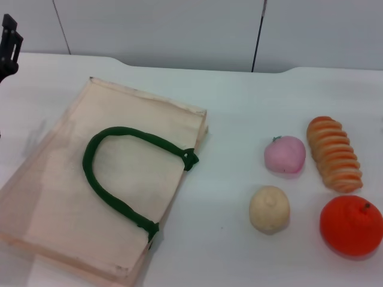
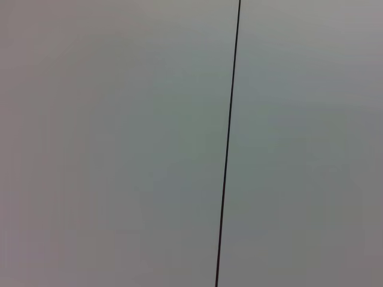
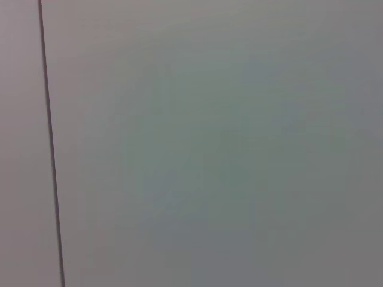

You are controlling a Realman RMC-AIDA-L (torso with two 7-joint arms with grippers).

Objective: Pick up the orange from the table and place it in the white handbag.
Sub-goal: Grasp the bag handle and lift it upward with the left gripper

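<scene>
I see the white handbag (image 1: 102, 197) lying flat on the table (image 1: 239, 107), the orange (image 1: 350, 225) at its three o'clock, left gripper (image 1: 8, 45) grip unreadable.

Orange (image 1: 350, 225) on table (image 1: 239, 251), well apart from flat white handbag (image 1: 102, 185).

Wall: pale grey panels (image 1: 179, 30) were seen behind the table, divided by thin dark seams (image 1: 258, 36).
Light: even, soft illumination was cast; only faint shadows were observed.
</scene>
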